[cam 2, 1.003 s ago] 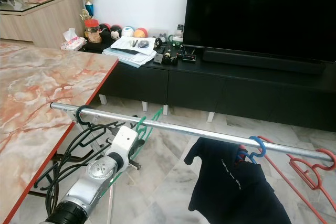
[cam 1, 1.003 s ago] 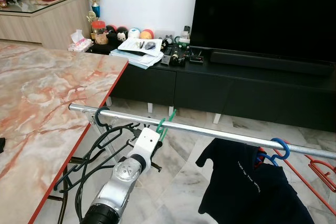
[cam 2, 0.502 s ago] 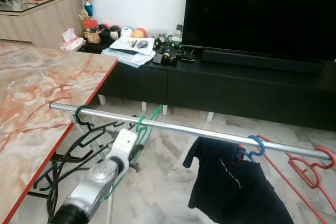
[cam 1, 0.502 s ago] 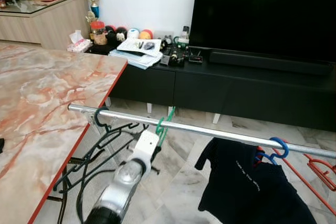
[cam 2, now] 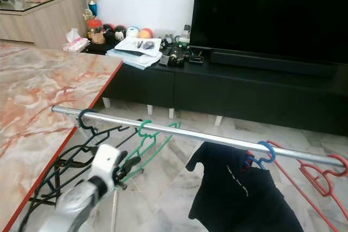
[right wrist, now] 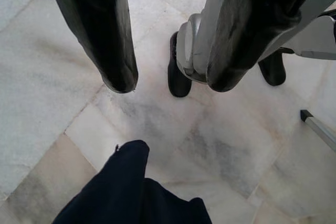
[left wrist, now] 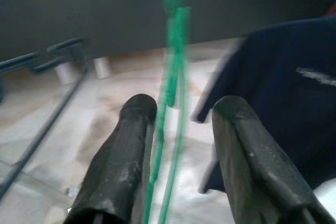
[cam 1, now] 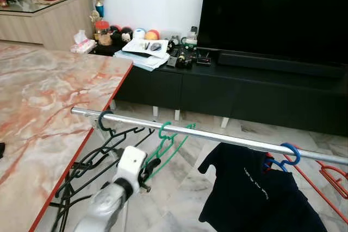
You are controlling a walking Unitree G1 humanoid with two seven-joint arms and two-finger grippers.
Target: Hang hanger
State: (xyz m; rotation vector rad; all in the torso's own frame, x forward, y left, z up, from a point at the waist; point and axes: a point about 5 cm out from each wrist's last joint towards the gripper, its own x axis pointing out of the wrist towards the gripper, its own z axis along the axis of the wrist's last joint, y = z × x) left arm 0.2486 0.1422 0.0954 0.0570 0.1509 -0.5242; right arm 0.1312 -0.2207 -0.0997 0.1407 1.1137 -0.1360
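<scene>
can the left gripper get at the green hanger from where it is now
Probably yes: the left gripper is open just below the rail, and the green hanger hooked on it runs between its fingers.

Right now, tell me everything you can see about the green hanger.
The green hanger is thin, probably plastic or coated wire, with a curled hook at the top. That hook sits over the silver rail, between a black hanger's hook and the dark shirt on a blue hanger. Its body hangs tilted down toward the left gripper, whose open fingers straddle its blurred green bars without visibly clamping them.
</scene>
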